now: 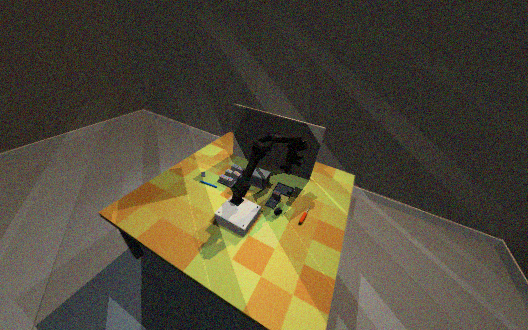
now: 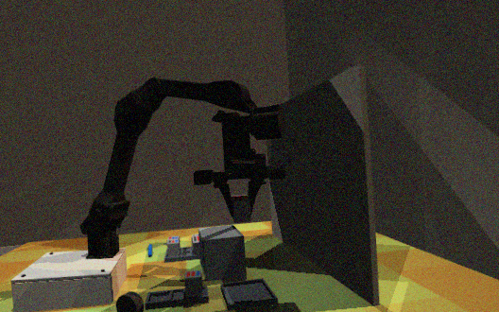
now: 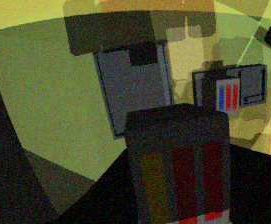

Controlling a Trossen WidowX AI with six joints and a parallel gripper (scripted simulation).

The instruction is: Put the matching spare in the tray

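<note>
- The black parallel-jaw gripper hangs high above the grey box-shaped mounted unit, clamped on a small dark block-shaped spare with yellow, red and red stripes.
- The shallow dark square tray lies on the checkered table just in front of the mounted unit, with nothing in it that I can see.
- Another dark spare with blue and red stripes sits in a dark rack beside the tray.
- I'd judge the pick done; carrying to the tray, lowering and letting go remain.
- Whether the held code matches, I cannot tell.
</note>
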